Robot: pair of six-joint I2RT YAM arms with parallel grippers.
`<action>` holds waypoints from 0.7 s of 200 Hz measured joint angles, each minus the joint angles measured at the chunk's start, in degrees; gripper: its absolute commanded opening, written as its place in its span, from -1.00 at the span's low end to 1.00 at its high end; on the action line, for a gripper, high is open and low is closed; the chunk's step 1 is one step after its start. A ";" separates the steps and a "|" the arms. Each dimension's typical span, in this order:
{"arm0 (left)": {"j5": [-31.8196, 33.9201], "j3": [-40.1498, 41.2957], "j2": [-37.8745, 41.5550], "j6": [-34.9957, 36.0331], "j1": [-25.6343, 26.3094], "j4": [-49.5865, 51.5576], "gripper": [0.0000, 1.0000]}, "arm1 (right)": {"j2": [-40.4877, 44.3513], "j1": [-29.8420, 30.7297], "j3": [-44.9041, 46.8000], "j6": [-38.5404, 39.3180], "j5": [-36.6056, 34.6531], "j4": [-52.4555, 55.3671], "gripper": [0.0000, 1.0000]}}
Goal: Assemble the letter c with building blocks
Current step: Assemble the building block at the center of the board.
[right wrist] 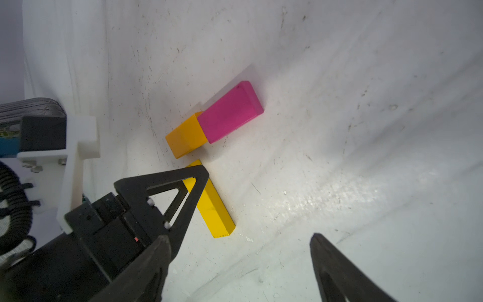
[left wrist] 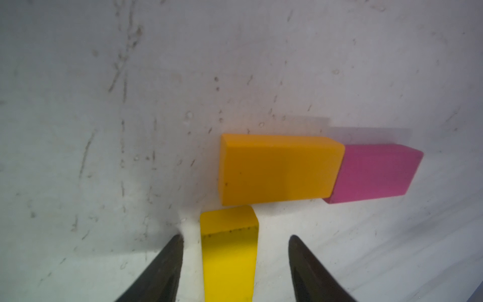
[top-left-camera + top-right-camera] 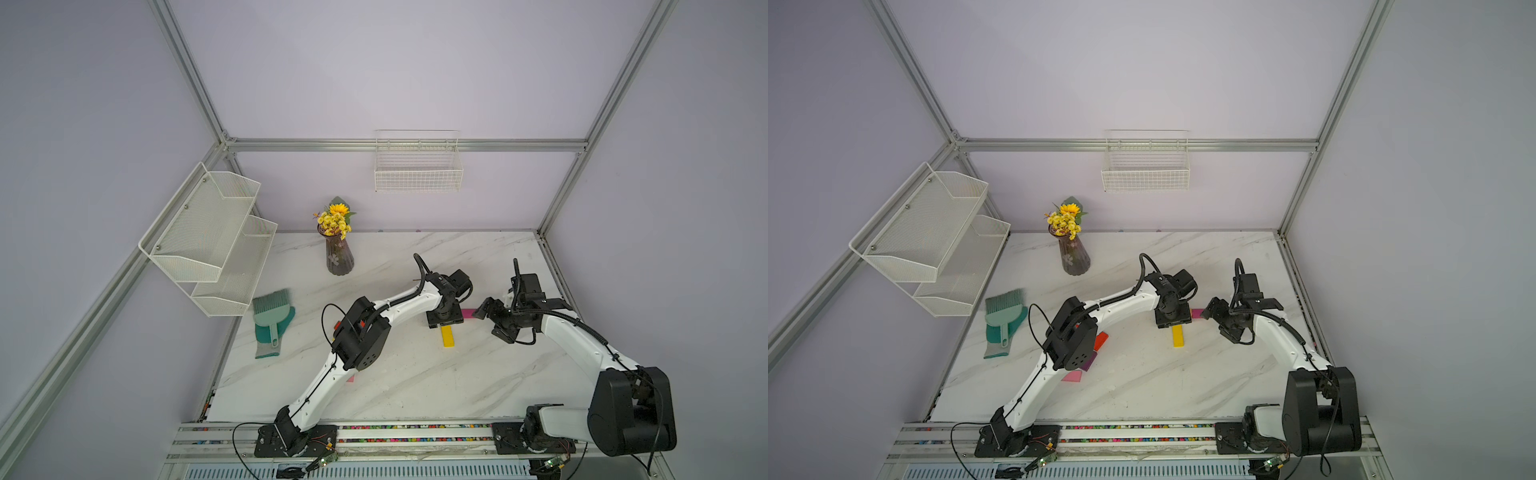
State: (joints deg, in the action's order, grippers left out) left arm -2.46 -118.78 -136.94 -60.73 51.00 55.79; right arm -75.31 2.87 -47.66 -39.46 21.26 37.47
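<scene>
Left end effector [image 2: 236, 236]: partly open, astride one end of the yellow block [image 2: 228, 261], clear of both its sides, gripping nothing. Left arm: stretched from the front edge, wrist pointing straight down. Yellow block: flat on the worktop [image 3: 415, 382], right of its middle, end just short of the orange block [image 2: 277, 170]. Magenta block [image 2: 373, 172]: butted end to end against the orange block. Right end effector [image 1: 239, 236]: wide open, empty, just beside the magenta block. Red block [image 3: 1100, 341], purple block [image 3: 1087, 365] and pink block [image 3: 1072, 377]: left of middle, partly hidden under the left elbow.

The bench [image 2: 104, 130] looks like white marble-veined laminate with a slight sheen, scuffed and speckled. The orange block [image 2: 277, 170], magenta block [image 2: 373, 172] and yellow block [image 2: 227, 261] look smooth and matt.
</scene>
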 measured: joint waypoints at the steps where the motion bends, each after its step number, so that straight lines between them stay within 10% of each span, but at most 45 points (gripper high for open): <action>1: 0.02 0.15 0.09 0.00 0.00 -0.02 0.32 | 0.00 0.00 0.00 0.00 -0.02 0.02 0.72; 83: 2.08 25.81 27.47 0.02 -6.86 -4.74 0.99 | 0.35 3.17 2.01 2.34 -1.51 0.83 0.67; 140: 1.38 36.09 36.85 1.40 -13.60 -6.08 1.00 | -5.05 18.21 -3.23 0.68 -7.85 1.38 0.63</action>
State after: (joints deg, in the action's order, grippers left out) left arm -1.08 -82.70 -100.09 -59.33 37.41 49.71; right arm -80.36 21.08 -50.89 -38.79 13.41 38.85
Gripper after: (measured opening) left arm 0.997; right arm 0.822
